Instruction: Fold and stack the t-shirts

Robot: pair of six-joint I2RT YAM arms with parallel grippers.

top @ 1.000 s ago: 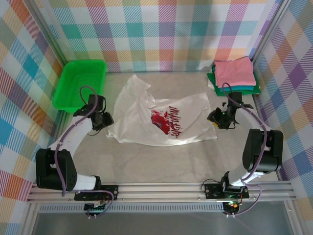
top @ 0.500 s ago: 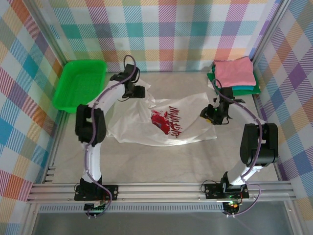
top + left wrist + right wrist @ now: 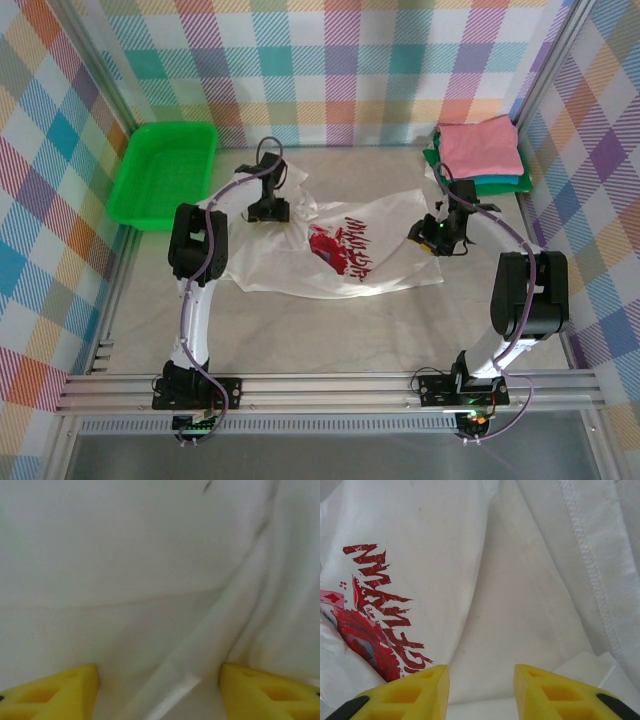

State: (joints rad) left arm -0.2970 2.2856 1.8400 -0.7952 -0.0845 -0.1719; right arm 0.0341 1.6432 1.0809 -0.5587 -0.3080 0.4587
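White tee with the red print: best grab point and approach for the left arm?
Pinch the raised fold ridge in the far-left part of the white t-shirt, coming straight down from above. Most of the cloth lies flat on the table, so a ridge likely gives the fingers the most to close on. The left gripper straddles it, jaws open.

White t-shirt, left wrist: blurred, folds barely readable.
Left gripper: clipped at bottom edge, just yellow tips in.
Right gripper: clipped likewise.
Chest graphic: sliced by left edge.
Teal and green shirts: buried under pink shirt, edges peeking.
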